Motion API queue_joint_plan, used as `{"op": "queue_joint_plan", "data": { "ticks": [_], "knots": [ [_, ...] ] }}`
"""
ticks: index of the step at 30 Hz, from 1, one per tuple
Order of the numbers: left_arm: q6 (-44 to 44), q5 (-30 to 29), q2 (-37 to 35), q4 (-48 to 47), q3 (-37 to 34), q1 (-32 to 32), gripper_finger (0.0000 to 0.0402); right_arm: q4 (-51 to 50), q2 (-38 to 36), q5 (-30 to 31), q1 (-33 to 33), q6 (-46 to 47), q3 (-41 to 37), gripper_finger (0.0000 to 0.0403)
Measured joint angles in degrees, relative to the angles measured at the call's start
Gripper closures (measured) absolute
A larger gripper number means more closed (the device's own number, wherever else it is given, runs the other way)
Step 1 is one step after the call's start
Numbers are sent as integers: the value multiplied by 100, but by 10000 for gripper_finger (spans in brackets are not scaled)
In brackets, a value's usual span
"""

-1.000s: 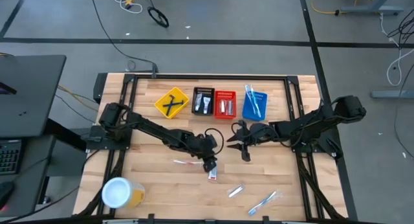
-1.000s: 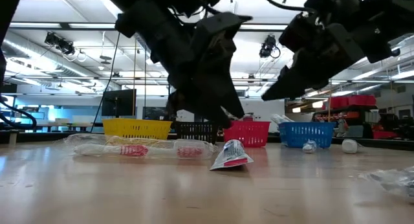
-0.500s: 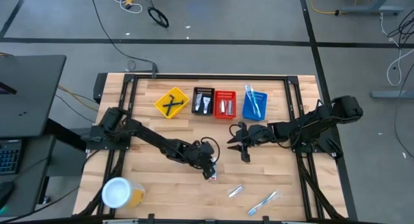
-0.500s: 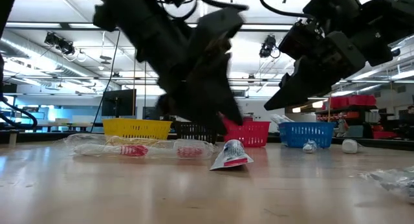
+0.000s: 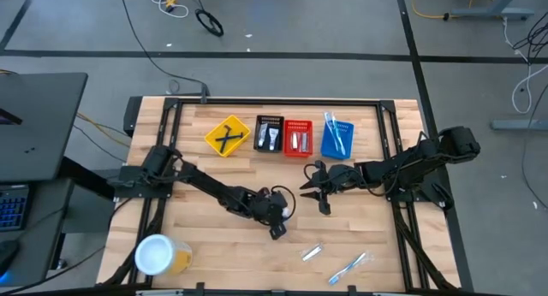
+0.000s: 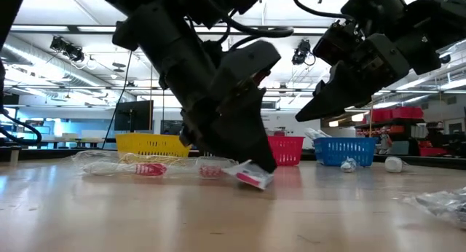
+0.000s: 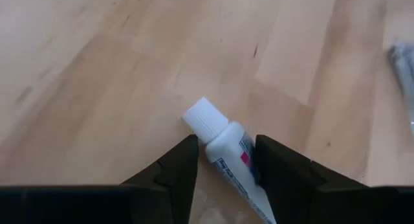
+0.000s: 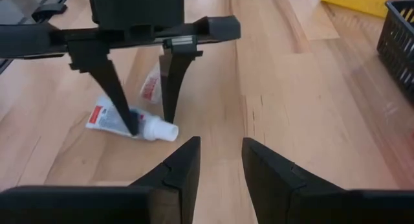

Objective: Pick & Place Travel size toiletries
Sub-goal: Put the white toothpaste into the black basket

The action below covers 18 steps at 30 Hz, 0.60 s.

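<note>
Between our left pincer's (image 7: 223, 166) open fingers lies a tube (image 7: 228, 153) on the worktop (image 7: 97, 68); grasp step. Next we close & lift. Right pincer (image 5: 310, 192) open, waiting nearby.

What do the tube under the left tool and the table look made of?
Tube: seemingly soft white plastic, glossy, with a ribbed screw cap and flat crimped tail. Table: light wood planks, smooth matte finish, with visible grain and seams. The left tool straddles the tube.
</note>
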Motion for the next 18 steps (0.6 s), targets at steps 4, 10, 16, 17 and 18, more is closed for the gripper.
{"op": "queue_joint_plan", "data": {
  "ticks": [4, 10, 16, 17, 18],
  "knots": [
    [240, 139, -4, -72, -6, 77, 271, -5, 0, 0, 0, -1, 0, 278],
    [335, 122, -21, 99, -23, 107, 306, -5, 0, 0, 0, -56, 0, 278],
    [642, -5, -118, -70, 115, 125, 307, -4, 0, 0, 0, -63, 0, 278],
    [639, -28, -156, -192, 151, 152, 307, -6, 0, 0, 0, -63, 0, 278],
    [638, -40, -188, -287, 216, 176, 307, -17, 0, 0, 0, -62, 0, 278]
  ]
}}
